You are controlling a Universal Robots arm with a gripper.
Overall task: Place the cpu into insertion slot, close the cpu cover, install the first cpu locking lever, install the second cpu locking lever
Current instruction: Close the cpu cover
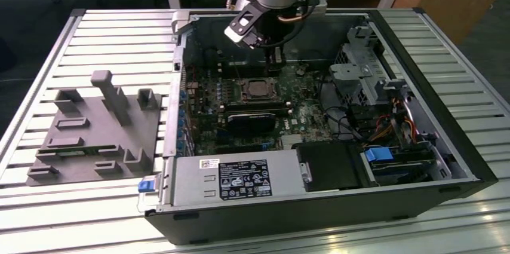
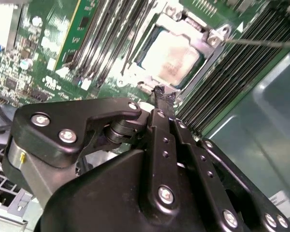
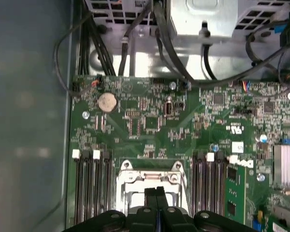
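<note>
case [image 1: 319,215] and fixture [image 1: 88,128] on slatted table [image 1: 111,39]

cpu [image 2: 169,58]: 1 | cpu cover [image 2: 195,46]: 1 | memory slot banks [image 3: 92,186]: 2 | coin cell [image 3: 107,102]: 1 | motherboard [image 3: 150,121]: 1 | black heatsink [image 1: 248,124]: 1 | computer case [image 1: 319,224]: 1 | power supply [image 1: 239,179]: 1 | grey fixture [image 1: 92,134]: 1 | pincer [image 3: 156,192]: 1 | tabletop [image 1: 119,33]: 1

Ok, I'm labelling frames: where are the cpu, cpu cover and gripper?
cpu [image 2: 170,60]: second wrist view, middle of silvery top.
cpu cover [image 2: 208,46]: second wrist view, metal frame edge.
gripper [image 3: 156,191]: first wrist view, between the fingertips.
</note>
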